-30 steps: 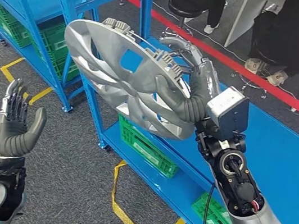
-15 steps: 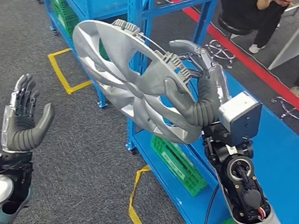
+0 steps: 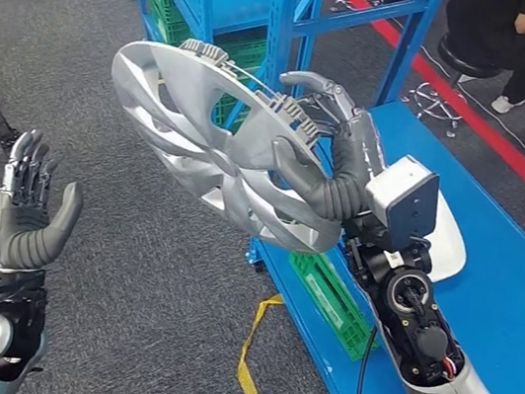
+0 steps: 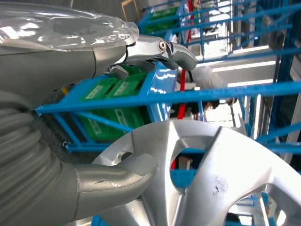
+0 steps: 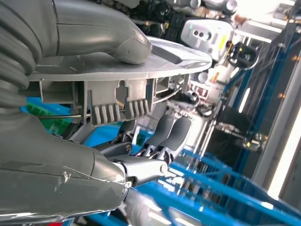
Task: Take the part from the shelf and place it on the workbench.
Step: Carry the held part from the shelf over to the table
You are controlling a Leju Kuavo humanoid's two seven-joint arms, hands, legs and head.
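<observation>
A silver spoked wheel cover hangs in the air, tilted, in front of the blue shelf. My right hand grips its rim, thumb across the face and fingers behind the clipped back edge. In the right wrist view the thumb presses on the wheel cover's face while the fingers curl under its rim. My left hand is raised at the lower left, fingers apart, holding nothing. The left wrist view looks past my left hand at the wheel cover close ahead.
Green crates sit on the shelf's bottom level. A second pale part lies on the blue shelf deck behind my right wrist. Yellow tape marks the grey carpet. A seated person is at the far right beyond a red floor line.
The whole scene has swung across the picture as the camera turns; the shelf posts slide right and more open floor appears at left. Both hands keep their pose, the right still holding the wheel cover.
</observation>
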